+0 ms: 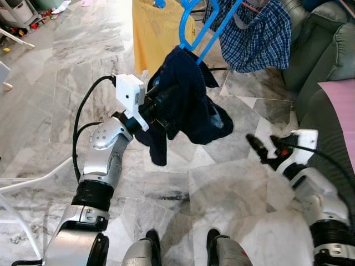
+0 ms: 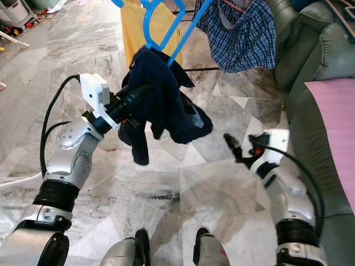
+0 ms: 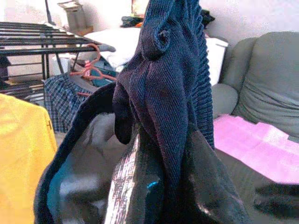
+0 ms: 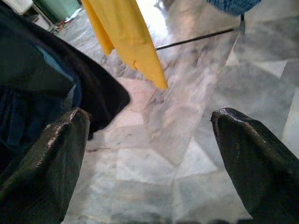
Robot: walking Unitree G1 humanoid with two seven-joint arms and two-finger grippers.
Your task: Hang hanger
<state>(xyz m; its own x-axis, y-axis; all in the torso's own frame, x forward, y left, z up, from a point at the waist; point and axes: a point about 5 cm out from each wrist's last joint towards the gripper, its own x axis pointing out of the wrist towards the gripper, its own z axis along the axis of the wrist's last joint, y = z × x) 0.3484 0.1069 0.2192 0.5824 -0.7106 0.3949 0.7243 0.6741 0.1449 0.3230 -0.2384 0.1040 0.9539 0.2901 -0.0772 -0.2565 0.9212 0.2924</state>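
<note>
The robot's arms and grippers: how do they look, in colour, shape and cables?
Both arms are silver metal with black ribbed rings at the joints. The left arm has a round grey joint, a white box at the wrist and a black cable looping outside it. The right arm carries a white wrist block with a small red spot and a black cable. The right gripper has two long, glossy black fingers.
</note>
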